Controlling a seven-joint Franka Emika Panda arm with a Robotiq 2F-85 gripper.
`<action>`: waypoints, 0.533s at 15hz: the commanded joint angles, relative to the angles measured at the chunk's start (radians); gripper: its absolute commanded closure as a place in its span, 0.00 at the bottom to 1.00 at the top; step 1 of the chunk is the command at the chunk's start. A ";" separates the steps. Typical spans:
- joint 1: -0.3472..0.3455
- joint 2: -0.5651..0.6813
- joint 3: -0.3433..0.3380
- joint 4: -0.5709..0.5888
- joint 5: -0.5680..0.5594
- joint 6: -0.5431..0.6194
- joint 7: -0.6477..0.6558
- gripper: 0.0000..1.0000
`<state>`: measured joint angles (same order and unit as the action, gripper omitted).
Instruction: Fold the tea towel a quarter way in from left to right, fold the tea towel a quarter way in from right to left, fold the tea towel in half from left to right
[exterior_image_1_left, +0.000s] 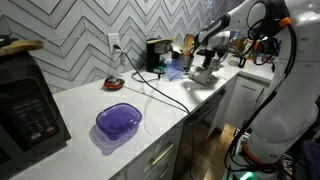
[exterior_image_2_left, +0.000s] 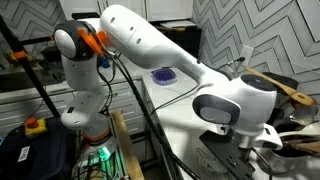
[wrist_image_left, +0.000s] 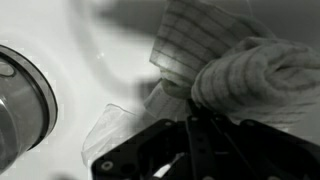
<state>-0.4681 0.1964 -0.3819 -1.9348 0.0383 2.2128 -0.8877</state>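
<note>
Gripper (wrist_image_left: 200, 120) fingers close together, clamped on a bunched fold of the tea towel (wrist_image_left: 250, 75). Towel is striped, crumpled, partly lifted off the white counter (exterior_image_1_left: 85, 100), at the far end under the gripper (exterior_image_1_left: 206, 63). Round metal object (wrist_image_left: 15, 100) nearby in wrist view. Purple bowl (exterior_image_1_left: 118, 121) well apart from the towel.

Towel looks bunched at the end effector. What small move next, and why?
Probably open the gripper so the cloth is free. In the wrist view the tea towel is crumpled against the end effector, whose jaws stand close together; a grip isn't certain.
</note>
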 joint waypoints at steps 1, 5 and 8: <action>-0.029 0.021 0.001 0.011 0.008 0.010 -0.004 0.99; -0.034 0.043 0.006 0.011 0.005 0.014 0.009 0.99; -0.035 0.052 0.004 0.018 -0.006 0.011 0.024 0.69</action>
<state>-0.4885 0.2246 -0.3819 -1.9340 0.0382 2.2150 -0.8762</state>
